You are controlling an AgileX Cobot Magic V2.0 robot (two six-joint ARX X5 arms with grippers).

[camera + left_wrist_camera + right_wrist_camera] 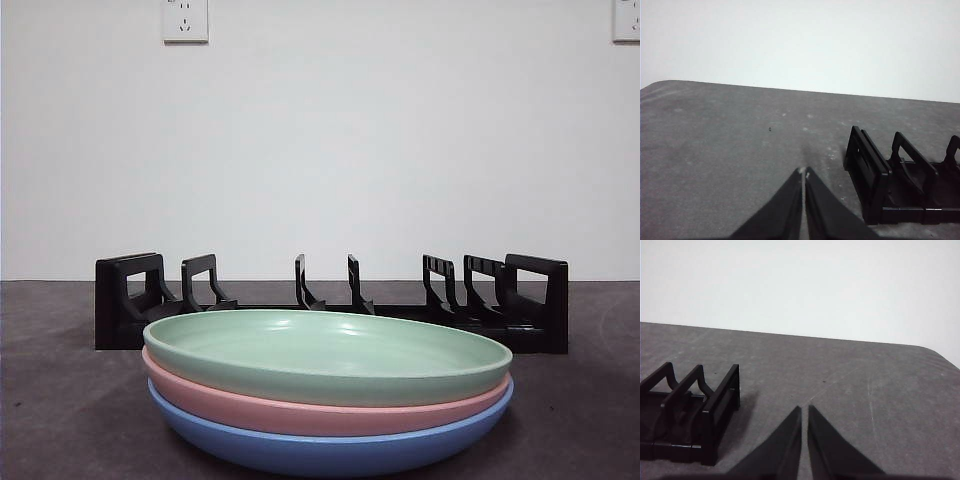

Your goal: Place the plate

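The left claw (pixel 804 173) has its two black jaws pressed together, empty, poised over bare grey worktop (pixel 730 150). Just beyond and to its inner side stands one end of the black slotted plastic dish rack (pixel 890 180). The right claw (pixel 804 410) mirrors it: jaws together on nothing, with the rack's other end on its inner side.

Neither wrist view shows a plate. The front view does: a pale green round plate (pixel 325 355) tops a stack, on a pink plate (pixel 300 408) and a blue plate (pixel 320 450), on the camera side of the rack, roughly centred along it. I judge the stack lies between the two claws, neither clearly nearer. The rack runs crosswise, so the plate must be stood on edge between its dividers.
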